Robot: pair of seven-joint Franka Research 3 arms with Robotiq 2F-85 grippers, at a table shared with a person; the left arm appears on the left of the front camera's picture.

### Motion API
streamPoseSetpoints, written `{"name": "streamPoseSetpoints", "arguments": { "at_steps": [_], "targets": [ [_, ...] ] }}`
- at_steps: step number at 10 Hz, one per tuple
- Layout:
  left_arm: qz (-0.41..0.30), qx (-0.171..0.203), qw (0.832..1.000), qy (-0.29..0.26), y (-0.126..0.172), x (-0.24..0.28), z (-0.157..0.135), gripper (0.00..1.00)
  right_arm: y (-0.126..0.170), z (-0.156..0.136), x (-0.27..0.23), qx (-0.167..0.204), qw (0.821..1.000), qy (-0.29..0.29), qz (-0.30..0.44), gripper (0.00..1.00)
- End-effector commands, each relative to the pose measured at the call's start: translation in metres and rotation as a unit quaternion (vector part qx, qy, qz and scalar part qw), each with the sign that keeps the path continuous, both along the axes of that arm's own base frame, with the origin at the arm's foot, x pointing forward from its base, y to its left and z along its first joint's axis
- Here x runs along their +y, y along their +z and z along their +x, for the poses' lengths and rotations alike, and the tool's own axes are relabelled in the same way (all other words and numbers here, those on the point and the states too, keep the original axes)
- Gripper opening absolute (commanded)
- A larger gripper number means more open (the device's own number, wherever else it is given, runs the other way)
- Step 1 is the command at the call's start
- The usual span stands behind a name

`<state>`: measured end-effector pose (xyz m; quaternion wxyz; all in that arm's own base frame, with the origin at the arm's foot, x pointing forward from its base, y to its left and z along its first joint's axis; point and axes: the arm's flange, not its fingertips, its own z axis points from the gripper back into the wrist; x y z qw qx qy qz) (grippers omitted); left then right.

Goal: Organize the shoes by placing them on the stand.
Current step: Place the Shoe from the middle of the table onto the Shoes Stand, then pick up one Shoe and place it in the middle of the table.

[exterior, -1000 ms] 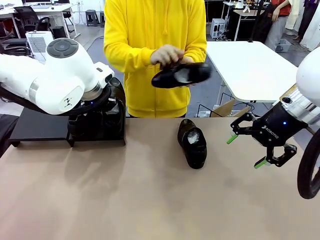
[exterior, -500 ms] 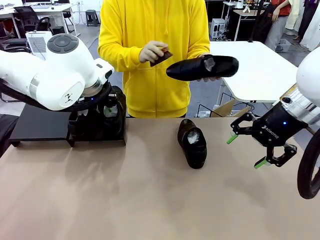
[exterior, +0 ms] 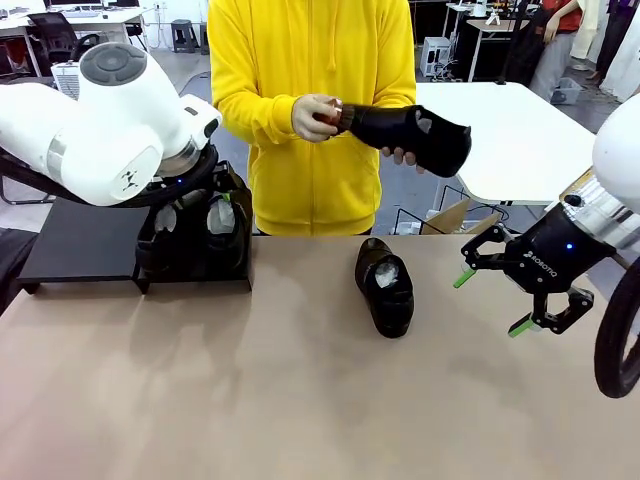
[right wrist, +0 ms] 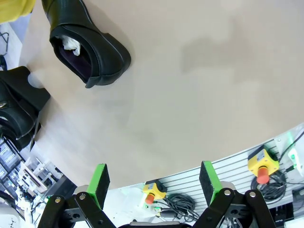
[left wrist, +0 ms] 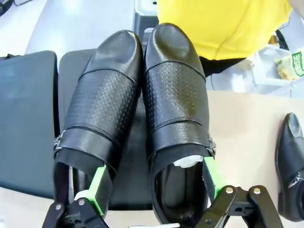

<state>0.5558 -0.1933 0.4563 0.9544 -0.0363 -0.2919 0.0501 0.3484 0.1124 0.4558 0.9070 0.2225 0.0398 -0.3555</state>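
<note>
**Operator:** Where do my grippers stand?

**Spotter:** Your left gripper [left wrist: 154, 187] hangs over the stand [exterior: 75, 245], which sits at the far left corner of the tabletop [exterior: 300, 400]; its jaws are spread wide; one green pad [left wrist: 98, 190] sits at the heel opening of one shoe, and the other lies just outside the heel of its neighbour; from the wrist view you cannot tell whether either pad presses the leather. Your right gripper [exterior: 492, 302] hovers above the tabletop near the right edge; its jaws are wide too, with nothing between them.

**Operator:** And the shoes?

**Spotter:** Two shoes [left wrist: 175, 95] rest side by side on the stand, flanks touching, on the panel nearer the table's middle; their toes point toward the person [exterior: 310, 60], and white paper shows in both heels. The third shoe [exterior: 387, 285] lies flat on the tabletop, about midway along the far edge; its toe faces the person, its heel faces your side, and there is paper inside; it is well apart from both of your grippers.

**Operator:** The last one?

**Spotter:** The fourth shoe [exterior: 415, 135] is off the table; the person holds it in the air from below with one hand [exterior: 405, 157]; the other hand [exterior: 315, 117] holds a small reddish-brown brush [exterior: 335, 115] at its toe.
</note>
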Motion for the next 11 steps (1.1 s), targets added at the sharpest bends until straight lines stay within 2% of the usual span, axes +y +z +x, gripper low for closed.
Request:
{"name": "streamPoseSetpoints", "arguments": {
  "at_steps": [1, 10, 11],
  "targets": [
    [0.003, 0.005, 1.000, -0.008, -0.009, 0.001, 0.004, 1.00, 0.000, 0.002, -0.001, -0.005, 1.000, 0.008, 0.004, 1.00],
    [0.000, 0.009, 1.000, -0.003, -0.013, -0.001, 0.003, 1.00, 0.000, 0.002, -0.001, -0.005, 1.000, 0.008, 0.004, 1.00],
    [-0.046, 0.003, 0.999, -0.005, 0.025, -0.011, -0.017, 1.00, 0.000, 0.002, -0.001, -0.005, 1.000, 0.008, 0.004, 1.00]
  ]
}}
